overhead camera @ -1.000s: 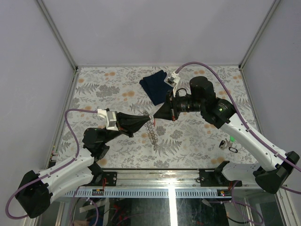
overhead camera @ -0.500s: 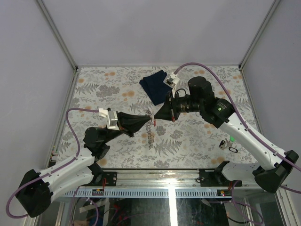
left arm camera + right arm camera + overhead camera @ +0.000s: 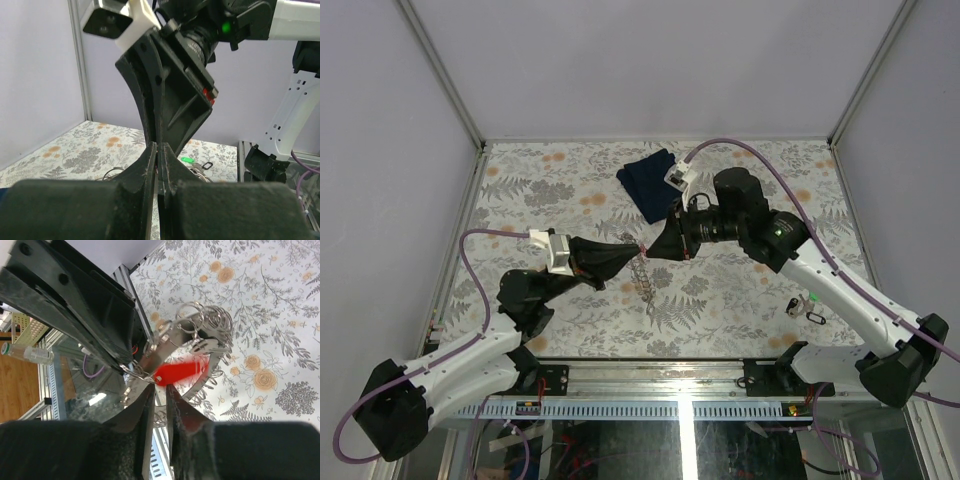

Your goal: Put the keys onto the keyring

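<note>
On the left, the left fingers (image 3: 149,165) stay pressed together on a thin strip of the keyring (image 3: 643,278). They hold it up at the middle of the scene, above the flowered surface (image 3: 550,190), and its linked length trails down beneath them. Whether the lower end touches the surface cannot be told.

Just right of that grip, the red key (image 3: 180,371) sits against the ring's metal and is blurred in the right wrist view. The right fingers (image 3: 142,412) were clamped a moment ago and have now parted to a narrow gap. The key lies at their tips rather than pinched between them. This looks like a release, which suggests the red key is now on the ring, though the threading itself is not clear.

Far right, a green key (image 3: 793,306) and a black key (image 3: 815,318) lie on the surface, not yet threaded.
</note>
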Tool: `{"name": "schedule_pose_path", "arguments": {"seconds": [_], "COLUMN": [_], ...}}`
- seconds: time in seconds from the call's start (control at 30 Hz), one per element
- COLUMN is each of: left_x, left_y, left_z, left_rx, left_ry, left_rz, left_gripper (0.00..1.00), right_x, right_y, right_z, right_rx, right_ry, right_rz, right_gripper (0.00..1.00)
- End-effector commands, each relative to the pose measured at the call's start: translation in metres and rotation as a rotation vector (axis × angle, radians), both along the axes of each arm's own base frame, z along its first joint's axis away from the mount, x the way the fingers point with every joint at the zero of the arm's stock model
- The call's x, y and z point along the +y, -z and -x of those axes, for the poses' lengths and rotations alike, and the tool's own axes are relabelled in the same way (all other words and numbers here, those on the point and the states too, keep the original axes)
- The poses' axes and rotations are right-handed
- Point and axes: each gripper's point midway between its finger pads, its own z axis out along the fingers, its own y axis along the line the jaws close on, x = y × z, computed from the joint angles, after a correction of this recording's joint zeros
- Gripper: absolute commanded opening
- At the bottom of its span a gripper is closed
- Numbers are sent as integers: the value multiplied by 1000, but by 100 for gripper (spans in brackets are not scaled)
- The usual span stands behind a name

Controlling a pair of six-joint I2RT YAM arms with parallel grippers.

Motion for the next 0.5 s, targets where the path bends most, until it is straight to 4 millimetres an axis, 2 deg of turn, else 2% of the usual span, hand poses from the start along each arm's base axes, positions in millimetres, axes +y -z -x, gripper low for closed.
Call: {"name": "schedule_pose_path", "arguments": {"seconds": [0.0,0.1,0.2,0.33,0.47], "left_x": [14,14,15,15,13], "left_y": [-57,-57,-58,-60,-63], "left_z": [12,13,14,15,19], "left_rx": [-159,-159,-161,-166,-174], "left_ry": [-19,-18,-18,-12,11], "left_rz": [126,125,127,125,120], "left_gripper": [0,0,0,0,0], "right_x": [4,4,-2,-15,-26], "right_y": [-1,-7,-19,-39,-61], "right_z": [-4,-4,-9,-15,-8], "right_rx": [-7,-33,-129,-329,-565], "right_ry": [0,-6,23,84,80], "right_rz": [-23,-45,-63,-111,-235], "right_gripper": [23,24,25,30,36]}}
